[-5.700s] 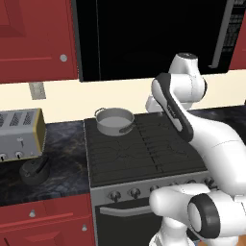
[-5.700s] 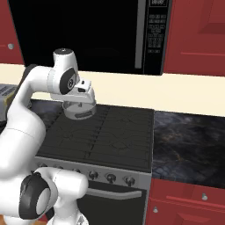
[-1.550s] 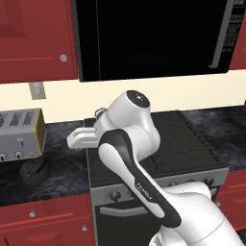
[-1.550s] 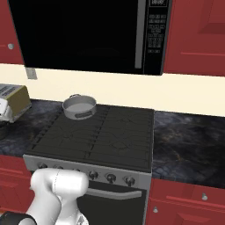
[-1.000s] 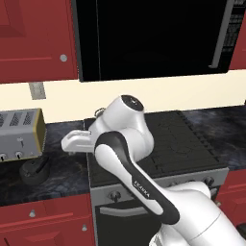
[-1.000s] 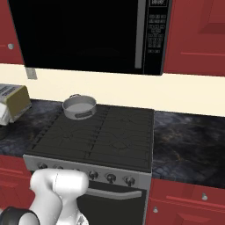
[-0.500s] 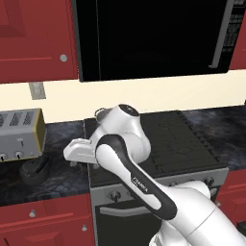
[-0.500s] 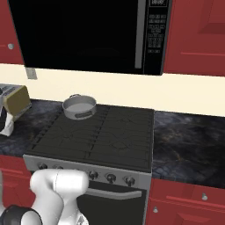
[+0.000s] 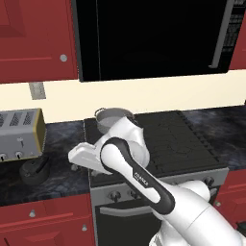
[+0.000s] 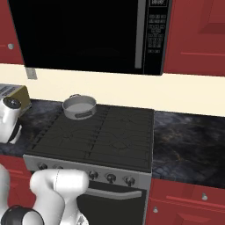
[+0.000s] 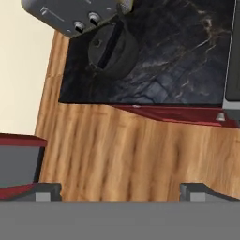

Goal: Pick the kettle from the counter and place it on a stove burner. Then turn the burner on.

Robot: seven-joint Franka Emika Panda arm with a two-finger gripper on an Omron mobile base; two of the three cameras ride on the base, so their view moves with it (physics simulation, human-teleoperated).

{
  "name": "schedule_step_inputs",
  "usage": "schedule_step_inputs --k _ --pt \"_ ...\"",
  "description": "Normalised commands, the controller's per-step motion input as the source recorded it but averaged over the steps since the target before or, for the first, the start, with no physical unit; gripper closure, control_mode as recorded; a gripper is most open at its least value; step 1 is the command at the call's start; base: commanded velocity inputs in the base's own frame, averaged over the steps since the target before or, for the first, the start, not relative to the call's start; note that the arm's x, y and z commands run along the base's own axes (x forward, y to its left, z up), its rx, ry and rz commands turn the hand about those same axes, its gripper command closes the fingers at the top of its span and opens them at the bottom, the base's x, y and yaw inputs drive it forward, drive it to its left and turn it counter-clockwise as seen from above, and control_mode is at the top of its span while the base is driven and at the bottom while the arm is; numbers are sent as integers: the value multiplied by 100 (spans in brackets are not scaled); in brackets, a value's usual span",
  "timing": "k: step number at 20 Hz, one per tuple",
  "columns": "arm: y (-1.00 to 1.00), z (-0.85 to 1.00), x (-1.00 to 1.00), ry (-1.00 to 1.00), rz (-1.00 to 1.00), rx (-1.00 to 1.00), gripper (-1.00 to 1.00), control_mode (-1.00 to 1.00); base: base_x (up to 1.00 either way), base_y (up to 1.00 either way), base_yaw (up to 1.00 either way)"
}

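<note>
The kettle (image 9: pixel 34 170) is small, squat and dark, and stands on the dark marbled counter (image 9: pixel 62 180) left of the stove, in front of the toaster. My gripper (image 9: pixel 75 162) hangs to the kettle's right, above the counter beside the stove's left edge, apart from the kettle. In the hand view the kettle (image 11: pixel 112 50) lies at the top centre with its handle across it. The gripper (image 11: pixel 124 191) is open, its two fingertips (image 11: pixel 47 190) wide apart at the bottom with nothing between them. The stove burners (image 10: pixel 107 134) carry no kettle.
A silver toaster (image 9: pixel 19 134) stands behind the kettle by the wall. A silver two-handled pot (image 9: pixel 114 117) sits on the back left burner. Stove knobs (image 10: pixel 110 177) line the front panel. Red cabinet fronts (image 11: pixel 178 115) and a wooden floor (image 11: pixel 131 154) lie below the counter's edge.
The arm has swung further left and lower, bringing the hand down over the counter nearer the kettle. The jaws have stayed open. Kettle, pot and toaster have not moved.
</note>
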Motion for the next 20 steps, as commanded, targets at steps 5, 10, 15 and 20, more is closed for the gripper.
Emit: schedule_step_inputs --k 5,10,15,20 --pt "10 -14 36 0 -2 4 -100 -100 0 0 0" --pt "15 -2 42 0 -7 0 -100 -100 0 0 0" --pt "17 0 44 0 -8 0 -100 -100 0 0 0" --pt "31 -13 44 0 -6 0 -100 -100 0 0 0"
